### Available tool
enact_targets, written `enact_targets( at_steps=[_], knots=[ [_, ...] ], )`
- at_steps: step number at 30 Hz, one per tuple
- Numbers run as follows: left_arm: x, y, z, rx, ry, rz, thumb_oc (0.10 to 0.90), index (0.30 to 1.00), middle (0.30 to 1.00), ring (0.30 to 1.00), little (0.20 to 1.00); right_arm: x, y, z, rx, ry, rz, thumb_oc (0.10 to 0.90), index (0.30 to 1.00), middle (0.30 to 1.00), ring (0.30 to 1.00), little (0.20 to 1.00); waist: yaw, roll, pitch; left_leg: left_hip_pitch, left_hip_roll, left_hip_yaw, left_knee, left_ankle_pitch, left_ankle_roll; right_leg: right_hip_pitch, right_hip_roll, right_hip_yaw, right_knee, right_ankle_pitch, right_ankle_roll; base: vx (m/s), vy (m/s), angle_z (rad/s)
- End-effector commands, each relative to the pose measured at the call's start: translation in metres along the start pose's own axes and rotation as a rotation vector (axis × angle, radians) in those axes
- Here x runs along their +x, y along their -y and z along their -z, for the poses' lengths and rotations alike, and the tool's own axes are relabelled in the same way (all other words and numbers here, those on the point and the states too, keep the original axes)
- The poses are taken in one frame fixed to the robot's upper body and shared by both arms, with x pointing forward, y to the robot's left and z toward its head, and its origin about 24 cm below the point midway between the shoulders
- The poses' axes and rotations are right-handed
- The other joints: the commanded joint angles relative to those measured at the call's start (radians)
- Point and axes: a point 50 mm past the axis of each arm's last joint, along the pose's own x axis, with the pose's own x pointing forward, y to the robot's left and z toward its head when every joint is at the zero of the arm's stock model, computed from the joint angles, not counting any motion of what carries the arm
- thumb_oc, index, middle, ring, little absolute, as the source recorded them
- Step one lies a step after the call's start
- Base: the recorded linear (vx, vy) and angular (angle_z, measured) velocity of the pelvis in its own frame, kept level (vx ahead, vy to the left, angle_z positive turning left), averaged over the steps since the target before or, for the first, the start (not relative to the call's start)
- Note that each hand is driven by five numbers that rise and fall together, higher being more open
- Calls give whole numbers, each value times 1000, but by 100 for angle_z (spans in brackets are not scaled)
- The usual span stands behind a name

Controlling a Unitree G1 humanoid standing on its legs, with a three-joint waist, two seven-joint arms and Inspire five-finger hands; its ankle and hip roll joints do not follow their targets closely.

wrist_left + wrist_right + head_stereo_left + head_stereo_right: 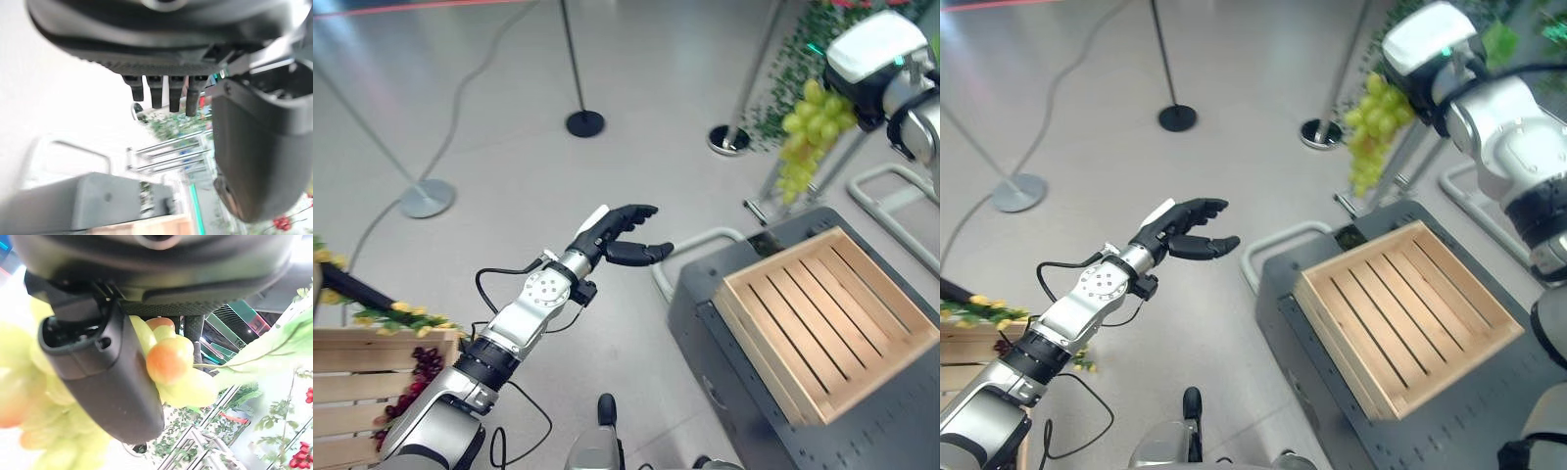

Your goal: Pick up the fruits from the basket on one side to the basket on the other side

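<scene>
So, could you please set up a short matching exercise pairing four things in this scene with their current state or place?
Things:
1. green grapes
2. left hand
3. slatted wooden crate
4. dark red grapes

States or places:
A. lying in the crate at the robot's left
B. open, holding nothing, over the floor
C. held up in the right hand
D. sitting empty on the grey cart

Pairs: 1-C, 2-B, 3-D, 4-A

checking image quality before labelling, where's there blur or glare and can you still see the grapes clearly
Right wrist view: green grapes sharp beside the right hand, nearer ones blurred, background washed out. Left wrist view: left hand soft, background overexposed. Left eye view: grapes crisp, floor glare, wooden crate evenly lit.
</scene>
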Motion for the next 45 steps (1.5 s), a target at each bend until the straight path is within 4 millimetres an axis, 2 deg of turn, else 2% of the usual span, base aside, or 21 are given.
enact_targets(
  at_steps=[1, 2, 3, 5, 7, 10, 12, 16, 22, 28, 36, 45],
  knots=[
    [-1, -22, -39, -81, 218, -62, 800, 900, 900, 900, 900, -10, 42, 35, -21, -157, 215, 400, 300, 300, 300, 300, -18, -62, -119, 125, -4, -23, -7, -92, -70, -118, 135, 200, -87, 251, 8, 87, -335, 96],
    [1, -19, -39, -111, 225, -47, 800, 900, 900, 900, 900, -12, 44, 37, -37, -161, 212, 400, 300, 300, 300, 300, -38, -74, -121, 130, -2, -51, -16, -93, -76, -116, 144, 247, -234, 249, -3, 96, -459, 112],
    [8, -18, -48, -126, 244, -34, 800, 900, 900, 900, 900, -10, 44, 40, -45, -165, 227, 400, 300, 300, 300, 300, -58, -78, -121, 140, 22, -68, -36, -106, -86, -88, 142, 277, -420, 230, -16, 59, -353, 79],
    [13, -20, -53, -163, 247, -41, 800, 900, 900, 900, 900, -8, 44, 40, -33, -154, 253, 400, 300, 300, 300, 300, -62, -79, -123, 138, 36, -67, -50, -105, -90, -62, 170, 289, -441, 203, -25, 13, -222, 93],
    [22, -16, -58, -194, 244, -38, 800, 900, 900, 900, 900, -6, 50, 37, -55, -132, 264, 400, 300, 300, 300, 300, -62, -82, -136, 127, 47, -64, -53, -93, -110, -21, 180, 267, -489, 185, -32, 63, -169, 111],
    [28, -12, -65, -244, 252, -32, 800, 900, 900, 900, 900, 0, 73, 32, -87, -92, 268, 400, 300, 300, 300, 300, -55, -96, -165, 107, 70, -27, -36, -83, -136, 38, 184, 238, -581, 189, -44, 84, -110, 34],
    [30, -11, -70, -271, 262, -41, 800, 900, 900, 900, 900, 3, 81, 27, -100, -72, 268, 400, 300, 300, 300, 300, -45, -100, -180, 96, 70, -28, -33, -83, -144, 59, 188, 226, -625, 197, -47, 49, -54, -17],
    [35, -12, -78, -303, 253, -27, 800, 900, 900, 900, 900, 8, 94, 13, -123, -27, 269, 400, 300, 300, 300, 300, -35, -94, -196, 99, 72, -33, -54, -77, -155, 79, 184, 204, -642, 191, -50, 36, -1, -6],
    [46, -12, -90, -312, 227, 15, 800, 900, 900, 900, 900, 14, 106, -6, -130, 24, 280, 400, 300, 300, 300, 300, -37, -86, -217, 114, 72, -41, -73, -79, -161, 92, 180, 199, -649, 182, -49, 58, 26, 4],
    [52, -21, -105, -331, 248, -20, 800, 900, 900, 900, 900, 17, 118, -25, -133, 75, 292, 400, 300, 300, 300, 300, -37, -84, -232, 125, 71, -42, -80, -85, -162, 101, 177, 203, -657, 179, -45, 42, 16, -3],
    [50, -36, -129, -295, 309, -80, 800, 900, 900, 900, 900, 16, 132, -36, -129, 110, 313, 400, 300, 300, 300, 300, -32, -83, -242, 127, 76, -42, -80, -88, -164, 108, 177, 202, -661, 173, -46, 4, 1, 0],
    [53, -38, -134, -232, 304, -67, 800, 900, 900, 900, 900, 16, 143, -46, -124, 146, 337, 400, 300, 300, 300, 300, -30, -82, -251, 129, 77, -52, -80, -92, -165, 115, 180, 205, -667, 168, -46, 0, 0, 0]
  ],
)
